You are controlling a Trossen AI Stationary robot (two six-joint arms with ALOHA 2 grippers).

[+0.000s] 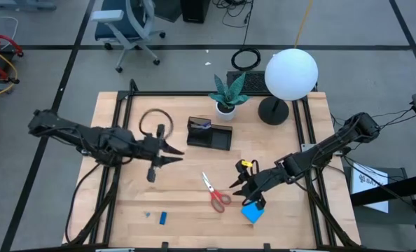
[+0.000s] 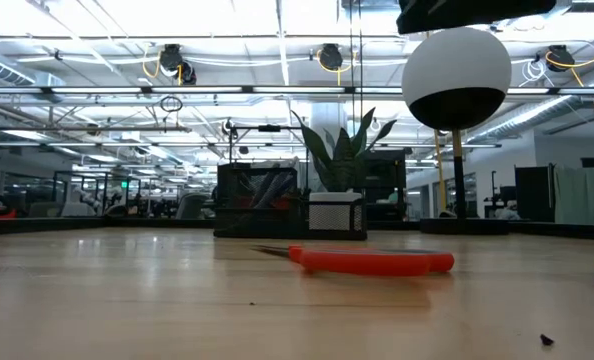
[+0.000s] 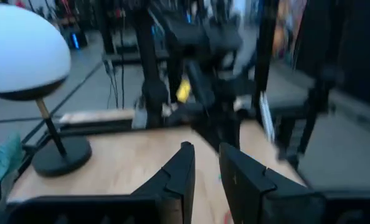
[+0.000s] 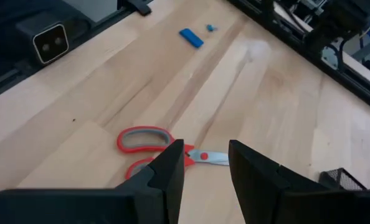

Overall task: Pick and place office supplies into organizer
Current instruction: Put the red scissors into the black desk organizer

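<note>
Red-handled scissors (image 1: 215, 192) (image 2: 372, 262) lie flat on the wooden table near its middle. My right gripper (image 1: 236, 190) (image 4: 207, 158) hangs open just above and to the right of them, holding nothing. A bright blue pad (image 1: 252, 212) lies by the near edge under that arm. A small blue eraser-like piece (image 1: 163, 218) (image 4: 191, 37) lies at the near left. The black organizer (image 1: 209, 134) (image 2: 262, 200) stands at the far middle with pens in it. My left gripper (image 1: 180, 156) (image 3: 207, 165) is raised left of centre, pointing level toward the right, its fingers a narrow gap apart and empty.
A white pot with a green plant (image 1: 227, 98) stands behind the organizer. A lamp with a white globe (image 1: 290, 73) and round black base stands at the far right. A dark cable loop (image 1: 154, 120) lies at the far left. A tiny bluish bit (image 1: 148, 215) lies beside the eraser.
</note>
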